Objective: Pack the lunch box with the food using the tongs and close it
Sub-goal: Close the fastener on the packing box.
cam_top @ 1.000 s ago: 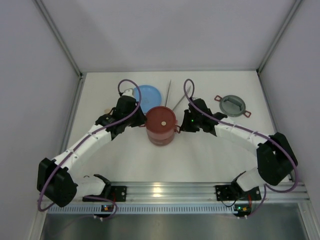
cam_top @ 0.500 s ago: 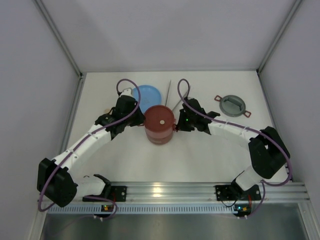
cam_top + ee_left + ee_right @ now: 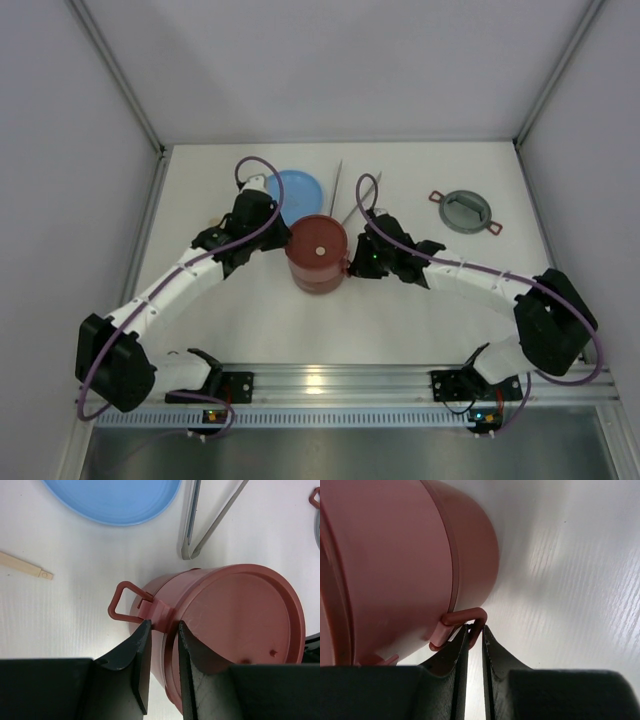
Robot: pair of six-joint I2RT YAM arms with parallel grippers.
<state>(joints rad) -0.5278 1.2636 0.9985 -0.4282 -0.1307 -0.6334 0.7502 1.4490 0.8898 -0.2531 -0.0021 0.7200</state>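
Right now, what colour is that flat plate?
The plate is light blue, seen best in the top external view.

Whatever's inside the lunch box (image 3: 318, 276) is hidden from you under its maroon lid (image 3: 320, 243). On your left wrist cam the blue plate (image 3: 115, 500) and the tongs (image 3: 188, 530) both run off the top edge, and the right wrist cam crops the box too.

Hemmed lunch box (image 3: 319, 252): left gripper (image 3: 162, 625), right gripper (image 3: 474, 630) at sides; tongs (image 3: 192, 530), plate (image 3: 115, 500) behind; front seemingly open.
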